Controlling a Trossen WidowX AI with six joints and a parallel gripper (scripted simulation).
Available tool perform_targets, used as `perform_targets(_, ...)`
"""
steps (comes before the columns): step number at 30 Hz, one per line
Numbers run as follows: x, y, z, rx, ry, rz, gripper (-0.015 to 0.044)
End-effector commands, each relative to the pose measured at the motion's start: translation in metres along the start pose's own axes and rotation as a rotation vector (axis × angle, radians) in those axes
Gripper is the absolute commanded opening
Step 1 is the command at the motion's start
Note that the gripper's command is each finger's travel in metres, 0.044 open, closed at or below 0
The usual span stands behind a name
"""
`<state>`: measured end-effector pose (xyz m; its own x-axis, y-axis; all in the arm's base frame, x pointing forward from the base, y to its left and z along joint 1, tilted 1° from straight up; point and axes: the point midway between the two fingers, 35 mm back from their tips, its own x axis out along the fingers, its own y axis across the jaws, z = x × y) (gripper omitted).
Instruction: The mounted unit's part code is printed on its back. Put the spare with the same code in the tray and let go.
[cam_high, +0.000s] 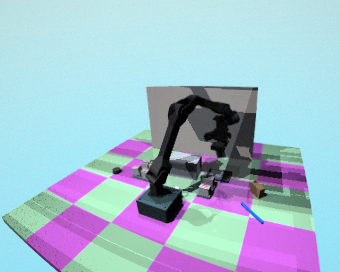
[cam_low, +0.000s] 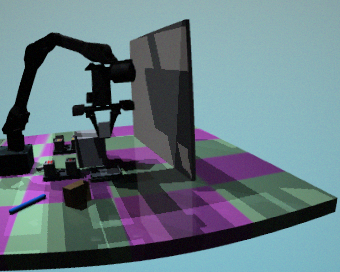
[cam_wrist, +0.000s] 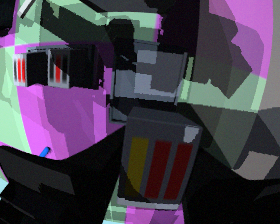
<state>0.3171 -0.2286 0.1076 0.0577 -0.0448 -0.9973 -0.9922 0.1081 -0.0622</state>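
My gripper (cam_high: 218, 151) (cam_low: 104, 135) is shut on a grey spare (cam_low: 104, 128) (cam_wrist: 160, 167), which shows one yellow and two red bars in the wrist view. It hangs upright, above the table and near the shallow grey tray (cam_high: 226, 175) (cam_low: 107, 174) (cam_wrist: 167, 75). In the wrist view the tray lies just beyond the spare, with no part in it. The likely mounted unit is a grey box (cam_high: 191, 167) (cam_low: 90, 151) beside the tray; no code on its back can be read. Two spares with red bars (cam_wrist: 20, 70) (cam_wrist: 58, 68) stand in a dark rack left of the tray.
A tall grey panel (cam_high: 172, 117) (cam_low: 162, 95) stands close behind the gripper. Another group of parts (cam_high: 141, 170) (cam_low: 60, 144) stands beyond the box. A brown block (cam_high: 257, 189) (cam_low: 75, 195) and a blue stick (cam_high: 252, 213) (cam_low: 27, 204) (cam_wrist: 45, 152) lie toward one side.
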Motion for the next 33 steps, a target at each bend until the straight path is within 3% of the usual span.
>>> perform_targets(1, 0.006, 0.001, 0.001, -0.004, -0.008, 0.005, 0.0000)
perform_targets(33, 0.036, 0.000, 0.002, -0.004, -0.008, 0.005, 0.0000)
